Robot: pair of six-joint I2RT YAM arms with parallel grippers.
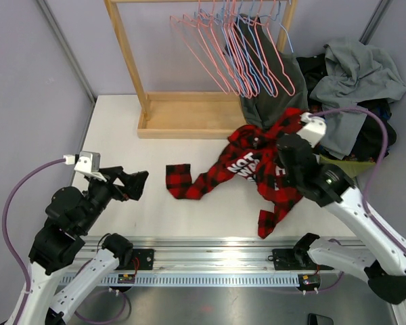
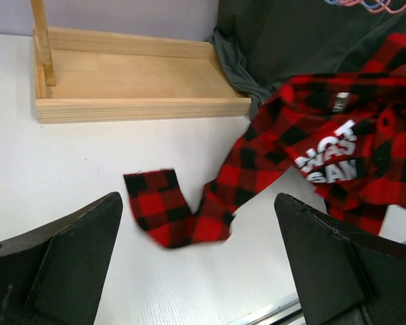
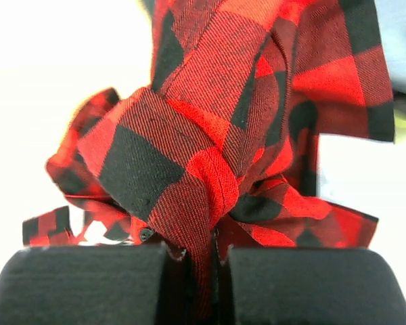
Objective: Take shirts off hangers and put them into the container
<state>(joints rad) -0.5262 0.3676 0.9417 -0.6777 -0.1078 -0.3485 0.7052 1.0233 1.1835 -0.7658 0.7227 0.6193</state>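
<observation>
Black right claw (image 3: 213, 264) is clenched tight on a bunched fold of the red-and-black buffalo plaid shirt (image 3: 210, 135), with cloth squeezed up between the two pads. From above, the claw sits over the shirt's right part, close to the container side. The plaid shirt is off its hanger and held up over the white table (image 1: 122, 135). White lettering shows on the inside, one sleeve trails left and another hangs toward the near edge.

The black left claw (image 2: 203, 230) is released, jaws wide, holding nothing. It hovers above the table left of the trailing sleeve cuff, apart from it.

Just right of the plaid shirt is the yellow-green plastic tub (image 1: 355, 166), of which only a sliver of rim shows. A mid-grey shirt (image 1: 355, 74) and a black garment (image 1: 372, 139) are heaped in and over it.

Behind is the wooden rack (image 1: 183, 115) with thin pink-red and light blue wire hangers (image 1: 237, 54) on the rail, most of them bare. A dark charcoal shirt (image 1: 271, 91) hangs under the right hangers and looks to be still on one.

Progress is past halfway by my read: two garments are at the tub and the plaid shirt is off its hanger but not yet in. Left to do is to lift the plaid shirt into the tub, then take down and bin the charcoal one.
</observation>
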